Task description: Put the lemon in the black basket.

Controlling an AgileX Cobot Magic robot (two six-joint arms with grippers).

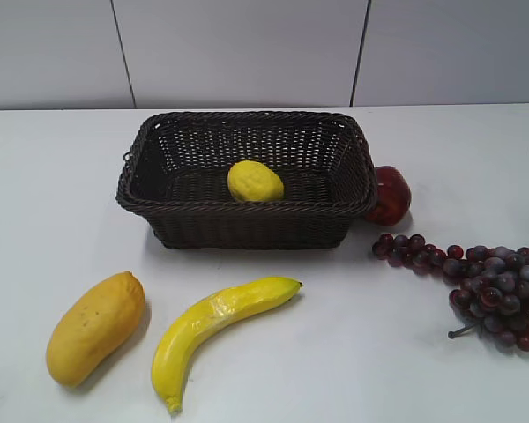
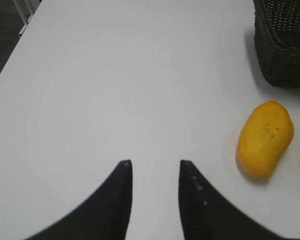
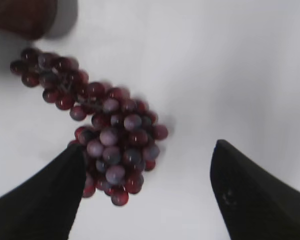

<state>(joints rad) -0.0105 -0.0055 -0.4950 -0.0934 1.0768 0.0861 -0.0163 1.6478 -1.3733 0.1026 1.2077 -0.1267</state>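
Note:
The lemon (image 1: 255,181) lies inside the black basket (image 1: 150,198) at the back middle of the table, near its front wall. A corner of the basket also shows in the left wrist view (image 2: 282,45). Only part of my right gripper shows in the exterior view, at the right edge. My left gripper (image 2: 155,162) is open and empty over bare table, left of the mango. My right gripper (image 3: 147,147) is wide open and empty above the grapes.
A mango (image 1: 95,328) (image 2: 265,139) and a banana (image 1: 213,331) lie at the front left. Red-purple grapes (image 1: 489,287) (image 3: 110,135) lie at the right. A red apple-like fruit (image 1: 389,195) (image 3: 22,17) sits against the basket's right side.

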